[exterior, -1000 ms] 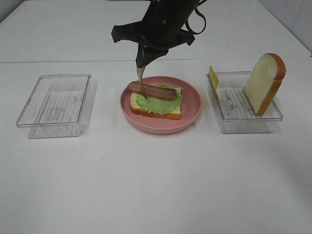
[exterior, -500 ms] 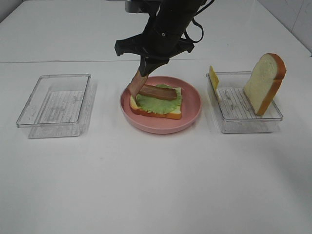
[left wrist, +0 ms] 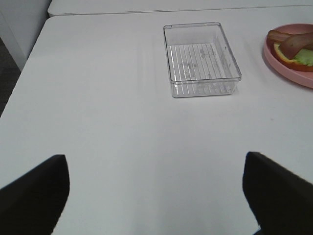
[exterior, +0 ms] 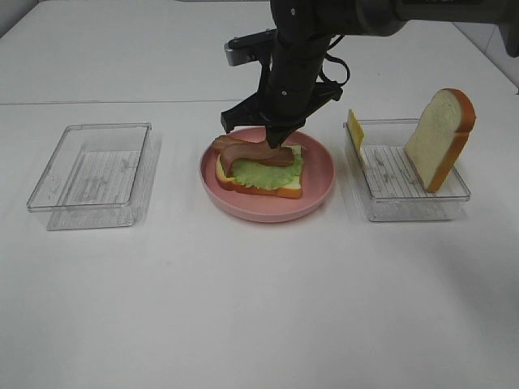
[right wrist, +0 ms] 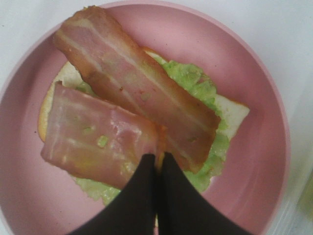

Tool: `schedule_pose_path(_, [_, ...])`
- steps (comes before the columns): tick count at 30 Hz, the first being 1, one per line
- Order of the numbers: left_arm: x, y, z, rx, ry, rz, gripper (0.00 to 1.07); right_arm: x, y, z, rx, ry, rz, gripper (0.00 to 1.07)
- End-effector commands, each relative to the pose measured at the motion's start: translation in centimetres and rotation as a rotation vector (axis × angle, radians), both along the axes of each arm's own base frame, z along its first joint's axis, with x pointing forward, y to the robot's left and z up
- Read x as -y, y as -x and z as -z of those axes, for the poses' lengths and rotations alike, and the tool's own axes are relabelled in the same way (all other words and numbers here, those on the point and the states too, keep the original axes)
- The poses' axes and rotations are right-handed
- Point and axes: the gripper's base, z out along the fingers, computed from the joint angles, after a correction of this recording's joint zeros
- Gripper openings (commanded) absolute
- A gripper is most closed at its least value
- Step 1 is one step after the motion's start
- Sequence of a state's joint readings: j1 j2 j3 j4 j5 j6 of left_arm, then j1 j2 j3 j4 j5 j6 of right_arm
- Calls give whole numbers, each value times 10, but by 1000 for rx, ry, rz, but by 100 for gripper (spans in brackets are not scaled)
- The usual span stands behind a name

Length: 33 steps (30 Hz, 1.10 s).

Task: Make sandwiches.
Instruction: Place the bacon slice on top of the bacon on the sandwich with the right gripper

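Pink plate [exterior: 320, 174] carries the bottom bread [exterior: 288, 191], lettuce [exterior: 272, 173] and one bacon strip [exterior: 272, 154]. The right gripper [right wrist: 157, 159] is clamped on a second bacon strip [right wrist: 93, 139] draped beside it. Cheese [exterior: 355, 130] and the top bread [exterior: 438, 138] wait in the tray [exterior: 405, 215]; the left gripper [left wrist: 156, 188] hangs spread apart.

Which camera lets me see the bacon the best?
The right wrist view: both bacon strips fill the picture on the lettuce, with the shut jaws pinching one strip. The exterior high view shows them small, partly behind the arm. The left wrist view catches only a bit.
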State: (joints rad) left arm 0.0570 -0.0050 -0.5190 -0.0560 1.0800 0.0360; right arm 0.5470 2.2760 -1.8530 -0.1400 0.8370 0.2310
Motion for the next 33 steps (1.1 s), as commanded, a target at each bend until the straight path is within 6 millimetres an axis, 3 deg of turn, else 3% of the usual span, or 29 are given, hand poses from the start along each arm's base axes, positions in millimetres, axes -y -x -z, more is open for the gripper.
schedule_pose_path(1, [1, 2, 0, 19, 6, 2, 88, 4, -6, 6, 30, 48, -9, 0])
schedule_pose_path(16, [1, 2, 0, 19, 6, 2, 88, 11, -12, 8, 92, 147, -10, 1])
schedule_pose_path(17, [1, 2, 0, 19, 6, 2, 88, 11, -11, 8, 87, 140, -12, 15])
schedule_pose_path(18, [1, 2, 0, 19, 6, 2, 88, 11, -11, 8, 87, 140, -12, 15])
schedule_pose_path(19, [1, 2, 0, 19, 6, 2, 88, 10, -11, 8, 84, 138, -16, 26])
schedule_pose_path(20, [1, 2, 0, 19, 6, 2, 88, 10, -11, 8, 84, 138, -16, 26])
schedule_pose_path(22, [1, 2, 0, 19, 6, 2, 88, 10, -11, 7, 85, 146, -25, 80])
schedule_pose_path(23, [1, 2, 0, 19, 6, 2, 88, 10, -11, 7, 85, 146, -25, 80])
schedule_pose_path(25, [1, 2, 0, 19, 6, 2, 88, 12, -9, 2, 80, 162, -29, 99])
schedule_pose_path(29, [1, 2, 0, 19, 6, 2, 88, 15, -7, -10, 88, 175, -24, 99])
schedule_pose_path(30, [1, 2, 0, 19, 6, 2, 88, 17, -6, -22, 98, 177, -22, 99])
schedule_pose_path(31, [1, 2, 0, 19, 6, 2, 88, 17, -6, -22, 98, 177, -22, 99])
schedule_pose_path(32, [1, 2, 0, 19, 6, 2, 88, 18, -4, -37, 112, 176, -19, 99])
schedule_pose_path(33, [1, 2, 0, 19, 6, 2, 88, 18, -4, -37, 112, 176, -19, 99])
